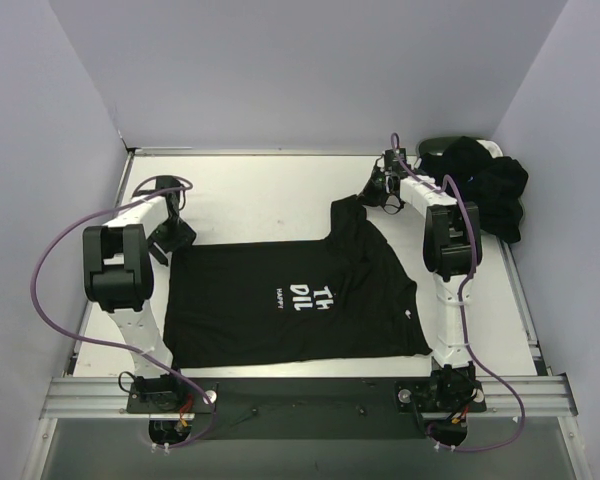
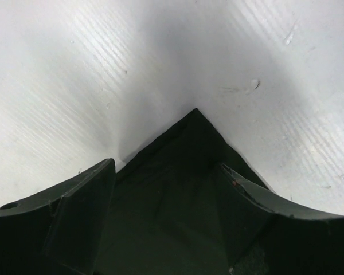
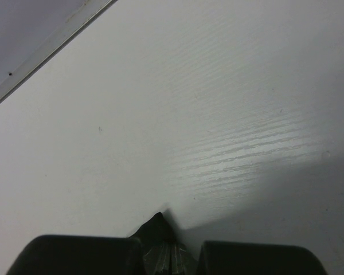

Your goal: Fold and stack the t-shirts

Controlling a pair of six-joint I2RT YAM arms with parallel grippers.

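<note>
Risk: your right end effector (image 1: 378, 188) pinches a sliver of the black white-lettered cloth t-shirt (image 1: 290, 295) lying flat mid white worktop (image 1: 250, 190); a pull may slip it free | left end effector (image 2: 166, 166) gapes wide astride a shirt corner, gripping nothing | Hidden: heap of dark garments (image 1: 490, 190) far right, count unreadable.

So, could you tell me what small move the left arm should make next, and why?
Probably close the left gripper on the shirt corner. It stands open astride that corner of the black printed t-shirt, which lies spread on the table, while the right gripper is already shut on another tip of the cloth. With both pinched, a fold could begin.
</note>
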